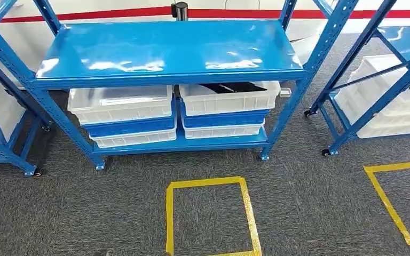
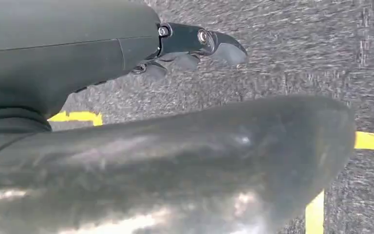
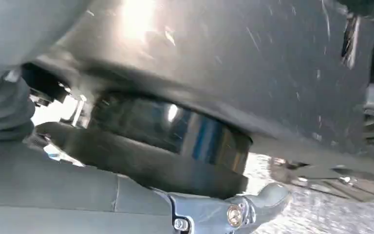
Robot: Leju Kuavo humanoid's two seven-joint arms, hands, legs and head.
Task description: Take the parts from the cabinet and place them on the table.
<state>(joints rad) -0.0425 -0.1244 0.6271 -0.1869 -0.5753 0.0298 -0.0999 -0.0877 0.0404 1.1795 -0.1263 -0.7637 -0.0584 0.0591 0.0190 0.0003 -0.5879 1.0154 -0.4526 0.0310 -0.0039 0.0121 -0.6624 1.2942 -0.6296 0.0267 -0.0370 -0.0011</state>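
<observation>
Below the blue top shelf (image 1: 165, 50) of the middle rack (image 1: 309, 69), on its lower level, sit two stacks of white and blue bins. Going from the left, the left bin (image 1: 121, 104) on top of its stack looks to hold only something pale and flat, too faint to name. Just beside it, the right bin (image 1: 229, 98) carries the parts (image 1: 229, 87): dark, flat, long pieces lying across its open top, partly hidden by the shelf edge, their exact shape unclear. Further right stands another rack with white bins (image 1: 384, 101). On the carpet in front lies a yellow tape square (image 1: 211, 216).

By my reading the task has barely begun: the parts lie in the bin, nothing is held, and no table is to be seen. Reaching in, gripping, lifting out and carrying all remain.

Both arms hang low by the body. The left hand (image 2: 185, 48) holds nothing, dark fingers extended and lying close together over carpet. The right hand (image 3: 224, 212) shows an extended finger and little else; whether its other fingers are spread or curled I cannot tell.
</observation>
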